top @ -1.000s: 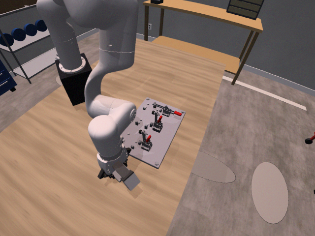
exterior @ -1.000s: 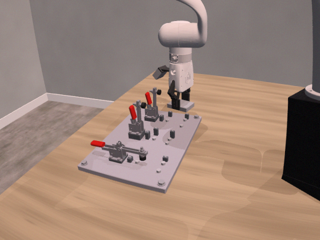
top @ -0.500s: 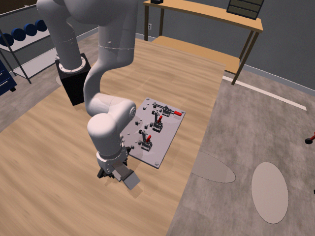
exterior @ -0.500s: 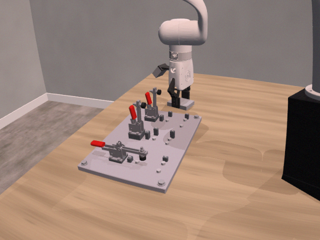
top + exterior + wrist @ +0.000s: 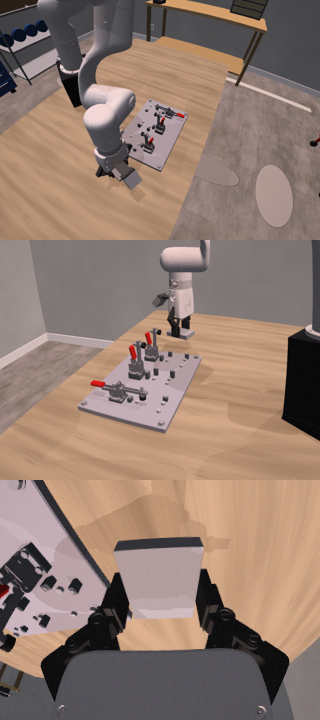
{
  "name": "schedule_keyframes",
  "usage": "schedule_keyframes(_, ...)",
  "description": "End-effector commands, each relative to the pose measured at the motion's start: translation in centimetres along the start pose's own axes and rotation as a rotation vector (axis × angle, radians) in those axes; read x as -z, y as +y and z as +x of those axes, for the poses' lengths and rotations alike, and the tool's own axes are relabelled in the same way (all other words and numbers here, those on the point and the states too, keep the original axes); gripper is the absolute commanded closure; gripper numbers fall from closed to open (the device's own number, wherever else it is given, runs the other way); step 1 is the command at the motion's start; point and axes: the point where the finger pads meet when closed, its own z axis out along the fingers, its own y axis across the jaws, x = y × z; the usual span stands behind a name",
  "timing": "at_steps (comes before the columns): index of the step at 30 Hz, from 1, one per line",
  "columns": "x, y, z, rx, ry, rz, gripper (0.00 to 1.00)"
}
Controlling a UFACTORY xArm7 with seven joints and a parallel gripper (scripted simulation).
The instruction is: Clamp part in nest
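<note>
My gripper (image 5: 116,172) is shut on the grey rectangular part (image 5: 131,178) across its short width. It holds the part level, a little above the wooden table, just off the near end of the fixture plate (image 5: 154,131). In the exterior view the gripper (image 5: 179,327) and the part (image 5: 180,334) hang beyond the plate's far end (image 5: 142,387). In the wrist view the part (image 5: 159,576) sits between the fingers, with its shadow on the table beyond. The plate carries three clamps: two with red handles upright (image 5: 148,338) (image 5: 132,352) and one with its handle lying flat (image 5: 98,383).
The arm's black base block (image 5: 302,379) stands to the right of the plate. The table edge runs along the plate's right side in the top view (image 5: 206,134). A wooden shelf unit (image 5: 206,33) stands behind the table.
</note>
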Motion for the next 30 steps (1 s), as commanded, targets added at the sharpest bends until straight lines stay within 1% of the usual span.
schedule_keyframes(1, 1.8, 0.0, 0.1, 0.000, 0.000, -0.003, 1.00)
schedule_keyframes(9, 4.9, 0.0, 0.1, 0.000, 0.000, -0.003, 1.00)
schedule_keyframes(15, 6.5, 0.0, 0.1, 0.000, 0.000, -0.003, 1.00)
schedule_keyframes(23, 7.3, 0.0, 0.1, 0.000, 0.000, -0.003, 1.00)
schedule_keyframes(30, 7.5, 0.0, 0.1, 0.000, 0.000, -0.003, 1.00)
